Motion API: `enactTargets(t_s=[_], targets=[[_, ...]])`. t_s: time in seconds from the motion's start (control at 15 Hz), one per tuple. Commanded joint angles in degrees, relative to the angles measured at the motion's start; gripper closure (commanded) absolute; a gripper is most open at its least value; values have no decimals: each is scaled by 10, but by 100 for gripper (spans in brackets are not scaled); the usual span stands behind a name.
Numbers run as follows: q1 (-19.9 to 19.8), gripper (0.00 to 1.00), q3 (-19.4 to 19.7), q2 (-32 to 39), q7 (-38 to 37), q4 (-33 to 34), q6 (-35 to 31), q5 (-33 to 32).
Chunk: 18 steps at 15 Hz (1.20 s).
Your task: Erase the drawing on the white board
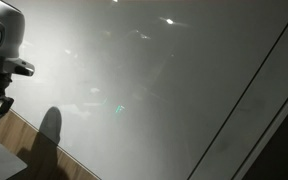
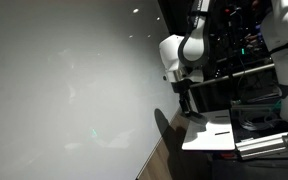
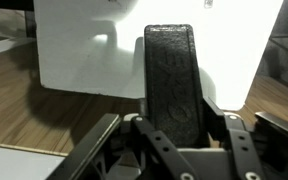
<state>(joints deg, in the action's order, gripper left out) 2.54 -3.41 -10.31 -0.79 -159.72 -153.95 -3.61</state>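
Across most of both exterior views spreads the white board (image 1: 154,80), a glossy grey-white panel carrying light reflections and, toward one side, a thin dark diagonal line (image 1: 244,102). Along the board's lower edge runs a brown wooden strip (image 1: 19,126). Near that edge, off the board's face, the arm (image 2: 176,52) hangs with the gripper (image 2: 187,104) pointing down. At the board's edge just beside the gripper sits a dark rounded patch (image 1: 49,132). In the wrist view a black textured block (image 3: 169,80) stands upright between the gripper's linkages and fills the gap. The pads are hidden behind it, so the claw appears clamped on the block. Beyond the block lie a white panel (image 3: 84,50) and wooden boards (image 3: 24,100)
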Motion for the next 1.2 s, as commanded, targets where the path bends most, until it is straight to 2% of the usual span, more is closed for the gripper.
enactTargets(t_s=[0.0,1.0,1.13], targets=[[-15,70,-1,43,-16,15,-11,-30],[-37,70,19,108,-49,64,3,-105],[-35,70,21,104,-52,64,22,-101]])
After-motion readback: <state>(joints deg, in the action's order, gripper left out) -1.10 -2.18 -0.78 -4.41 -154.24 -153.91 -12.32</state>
